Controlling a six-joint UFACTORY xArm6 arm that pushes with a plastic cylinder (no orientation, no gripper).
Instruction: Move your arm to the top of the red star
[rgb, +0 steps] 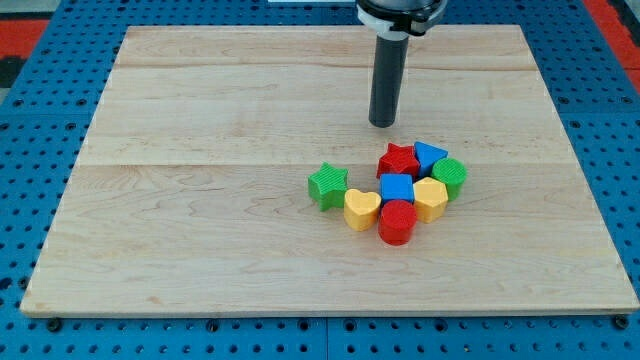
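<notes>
The red star (397, 159) lies at the top of a tight cluster of blocks on the wooden board (200, 200), right of centre. My tip (382, 123) rests on the board just above the red star and slightly to its left, with a small gap between them. Around the star are a blue triangular block (429, 155) to its right, a blue cube (396, 187) below it, and a green round block (450, 176) further right.
A green star (327, 185) sits at the cluster's left. A yellow heart (361, 208), a red cylinder (397, 222) and a yellow hexagonal block (430, 199) form the cluster's lower edge. A blue pegboard (40, 200) surrounds the board.
</notes>
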